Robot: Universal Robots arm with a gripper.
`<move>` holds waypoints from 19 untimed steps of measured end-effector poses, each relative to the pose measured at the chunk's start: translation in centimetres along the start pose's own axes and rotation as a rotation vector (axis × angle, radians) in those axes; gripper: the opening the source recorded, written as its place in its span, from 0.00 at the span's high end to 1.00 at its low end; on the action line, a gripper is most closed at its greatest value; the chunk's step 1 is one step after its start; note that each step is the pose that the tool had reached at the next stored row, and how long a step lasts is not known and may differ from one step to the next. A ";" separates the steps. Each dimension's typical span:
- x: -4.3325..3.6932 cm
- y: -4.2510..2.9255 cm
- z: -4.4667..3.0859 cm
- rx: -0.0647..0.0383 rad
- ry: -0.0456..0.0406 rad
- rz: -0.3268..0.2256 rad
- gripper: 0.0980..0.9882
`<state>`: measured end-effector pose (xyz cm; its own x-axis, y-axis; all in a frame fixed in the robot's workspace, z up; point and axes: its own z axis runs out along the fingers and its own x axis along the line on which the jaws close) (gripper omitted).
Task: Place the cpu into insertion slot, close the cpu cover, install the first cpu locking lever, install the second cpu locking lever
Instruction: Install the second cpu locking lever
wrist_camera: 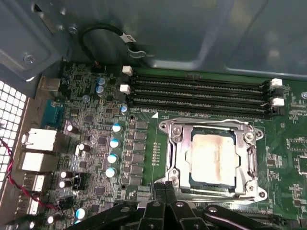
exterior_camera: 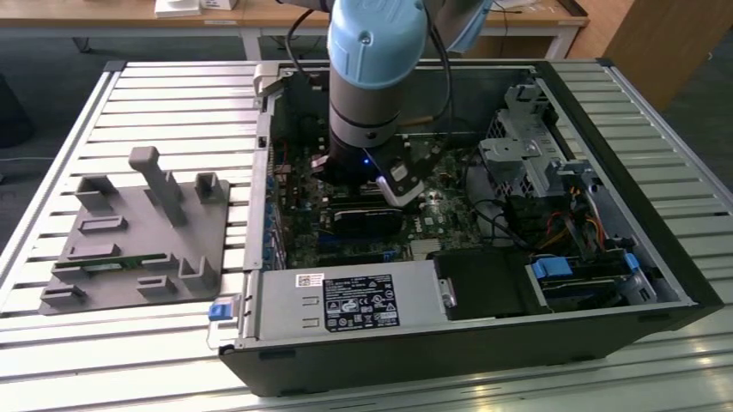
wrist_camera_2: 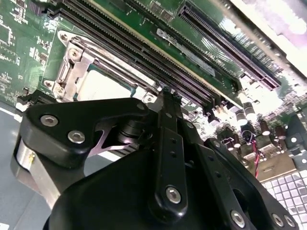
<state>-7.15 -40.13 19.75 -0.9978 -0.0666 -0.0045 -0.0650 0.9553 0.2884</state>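
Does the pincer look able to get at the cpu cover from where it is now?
Probably yes. The pincer sits right at the edge of the cpu cover, which lies flat around the cpu, and nothing stands between them.

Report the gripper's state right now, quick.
Gripper: fingers together, shut, holding nothing visible, tips at the edge of the cpu cover, which lies closed over the cpu.

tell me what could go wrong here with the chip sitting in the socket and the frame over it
The jaws sit right at the edge of the metal frame; a slip could scrape the chip or the socket beneath. The memory slots and small capacitors crowd the area, so a sideways drift could knock them. In the exterior view, the arm hangs deep inside the computer case, leaving little room.
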 end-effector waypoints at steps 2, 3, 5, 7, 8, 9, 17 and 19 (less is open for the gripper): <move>0.00 -0.08 0.21 -0.007 -0.0005 0.000 0.99; 0.01 -0.12 0.32 -0.010 -0.0006 0.000 0.99; 0.02 -0.17 0.45 -0.019 -0.0011 0.000 0.99; 0.11 -0.18 0.54 -0.036 -0.0022 -0.001 0.99; 0.16 -0.19 0.57 -0.043 -0.0027 -0.001 0.99; 0.22 -0.20 0.62 -0.048 -0.0032 -0.001 0.99; 0.54 -0.33 1.09 -0.074 -0.0047 -0.001 0.99; 0.54 -0.33 1.10 -0.074 -0.0047 -0.001 0.99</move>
<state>-7.69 -40.17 18.61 -0.9978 -0.0662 -0.0093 -0.0651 0.9314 0.3581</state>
